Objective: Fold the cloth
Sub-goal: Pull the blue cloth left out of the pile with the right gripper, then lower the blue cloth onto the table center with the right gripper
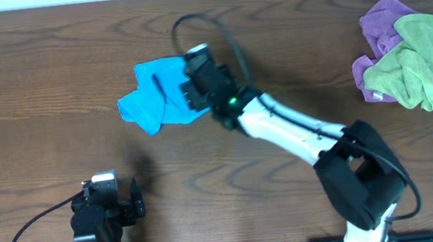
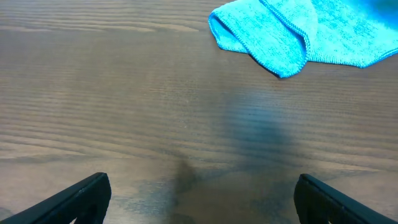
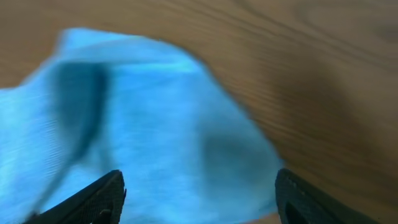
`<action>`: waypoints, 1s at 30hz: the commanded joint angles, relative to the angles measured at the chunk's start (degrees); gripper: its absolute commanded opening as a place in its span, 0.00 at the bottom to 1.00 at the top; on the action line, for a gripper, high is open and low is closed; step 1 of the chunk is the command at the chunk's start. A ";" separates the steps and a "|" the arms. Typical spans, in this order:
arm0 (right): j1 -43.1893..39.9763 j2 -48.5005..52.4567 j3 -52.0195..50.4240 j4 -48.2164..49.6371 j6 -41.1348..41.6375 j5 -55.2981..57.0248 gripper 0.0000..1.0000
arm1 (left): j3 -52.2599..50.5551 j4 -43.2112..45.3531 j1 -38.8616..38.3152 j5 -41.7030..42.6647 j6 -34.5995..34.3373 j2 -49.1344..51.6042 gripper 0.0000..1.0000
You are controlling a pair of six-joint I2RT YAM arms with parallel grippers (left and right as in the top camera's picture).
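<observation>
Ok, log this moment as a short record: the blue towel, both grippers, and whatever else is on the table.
surface: brown wood-grain tabletop
cloth: small sky-blue microfibre towel, rumpled, one flap lying over itself, not neatly folded
right: right gripper open over the towel, gripping nothing
left: left gripper open and empty, over bare wood, apart from the towel
others: crumpled purple cloth and crumpled lime-green cloth, bunched together at the table's right end, green overlapping purple

Seen from overhead, the right arm (image 1: 281,126) covers one side of the cloth (image 1: 154,103). The right wrist view shows it blurred, cut by the left and bottom edges. The green cloth (image 1: 424,59) hides part of the purple cloth (image 1: 380,27).
</observation>
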 commanded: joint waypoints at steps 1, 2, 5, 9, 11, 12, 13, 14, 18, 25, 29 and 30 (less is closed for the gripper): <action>-5.01 1.49 0.68 -0.22 6.43 -3.91 0.77 | -0.39 0.04 -0.20 -1.03 -0.17 -0.42 0.95; -6.56 2.08 0.68 -0.09 7.17 -6.38 0.77 | -0.39 0.04 -0.20 -1.03 -0.17 -0.42 0.95; -9.66 3.50 0.68 0.17 9.60 -11.04 0.76 | -0.39 0.04 -0.20 -1.03 -0.17 -0.42 0.95; -12.04 5.92 0.68 1.81 11.72 -15.32 0.73 | -0.39 0.04 -0.20 -1.03 -0.17 -0.42 0.95; -12.28 6.71 0.68 1.95 12.83 -15.30 0.71 | -0.39 0.04 -0.20 -1.03 -0.17 -0.42 0.95; -12.26 7.08 0.68 2.29 12.85 -15.50 0.70 | -0.39 0.04 -0.20 -1.03 -0.17 -0.42 0.95; -12.26 7.74 0.68 2.62 12.98 -15.54 0.69 | -0.39 0.04 -0.20 -1.03 -0.17 -0.42 0.95; -12.26 7.98 0.70 2.95 13.03 -15.91 0.68 | -0.39 0.04 -0.20 -1.03 -0.20 -0.42 0.95; -12.44 10.21 0.70 3.63 15.76 -16.22 0.66 | -0.39 0.04 -0.20 -1.03 -0.17 -0.42 0.95; -12.63 11.72 0.70 4.59 16.87 -16.39 0.59 | -0.39 0.04 -0.20 -1.03 -0.20 -0.42 0.95; -12.63 11.74 0.70 4.81 18.23 -16.41 0.57 | -0.39 0.04 -0.20 -1.03 -0.20 -0.42 0.95; -12.63 11.76 0.70 4.72 18.36 -16.41 0.56 | -0.39 0.04 -0.20 -1.03 -0.20 -0.42 0.95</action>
